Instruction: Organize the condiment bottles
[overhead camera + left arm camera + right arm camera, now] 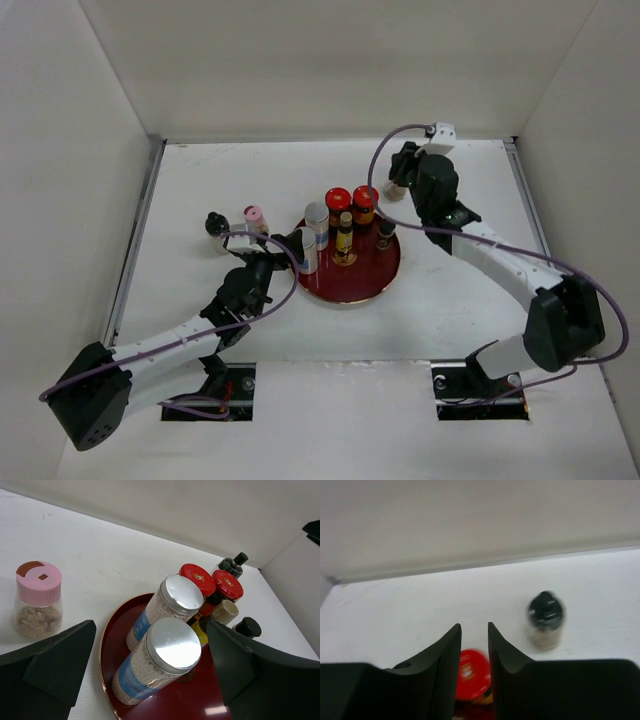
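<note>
- First, the left arm lies low and stretched from the near edge toward the left rim of the tray. The left gripper is spread wide and holds nothing.
- The nearer silver-capped jar stands on the tray's left part, between those jaws and touching neither finger.
- Just behind it stands the second silver-capped jar, then two red-capped jars. The slim amber bottle stands in front of the red-capped jars. A small black-capped bottle sits toward the tray's right.
- Left of the tray, on the table, stand the pink-capped jar and, farther left, a black-capped jar.
- Beyond the tray's far right rim, the right gripper hangs over the table. Its jaws are close together with a narrow gap and grip nothing, and its wrist view is blurred. The right arm bends sharply at the elbow.
</note>
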You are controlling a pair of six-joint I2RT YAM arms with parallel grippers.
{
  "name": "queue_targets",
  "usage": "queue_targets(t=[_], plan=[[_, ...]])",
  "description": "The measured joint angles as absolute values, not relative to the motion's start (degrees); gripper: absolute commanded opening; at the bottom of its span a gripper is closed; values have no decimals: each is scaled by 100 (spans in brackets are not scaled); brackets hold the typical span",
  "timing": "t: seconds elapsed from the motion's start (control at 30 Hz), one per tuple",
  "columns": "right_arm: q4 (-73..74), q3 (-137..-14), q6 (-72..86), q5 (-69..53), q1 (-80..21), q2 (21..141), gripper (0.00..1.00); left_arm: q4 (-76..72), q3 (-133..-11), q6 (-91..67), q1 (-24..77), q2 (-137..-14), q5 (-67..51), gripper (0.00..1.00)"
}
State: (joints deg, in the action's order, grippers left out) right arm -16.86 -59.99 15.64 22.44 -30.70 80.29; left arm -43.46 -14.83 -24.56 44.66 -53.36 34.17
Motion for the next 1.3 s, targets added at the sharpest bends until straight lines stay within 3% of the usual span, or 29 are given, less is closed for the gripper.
queue_targets(t=[0.1,0.2,0.33,0.6,0.93,1.07,1.3], plan=[[-1463,-6390,1673,2132,-2399,8628,76,-4351,-1474,-2480,4464,-5325,3395,95],[-1116,-6871,1649,1975,-2029,9391,84,-4359,-1391,-2495,4462,-5240,3391,95],[-591,-7476,1603,1712,-1817,10252,86,-4355,-1317,-2508,4372,-5144,3378,95],[-148,-8250,1568,1531,-1682,11148,84,-4386,-1267,-2534,4309,-4995,3380,95],[-32,-8399,1651,1500,-1647,11480,69,-4407,-1267,-2554,4259,-5196,3378,96],[-60,-8403,1658,1522,-1647,11487,56,-4407,-1267,-2563,4241,-5249,3378,96],[-75,-7760,1675,1717,-1695,10750,53,-4436,-1264,-2578,4239,-5280,3378,96]])
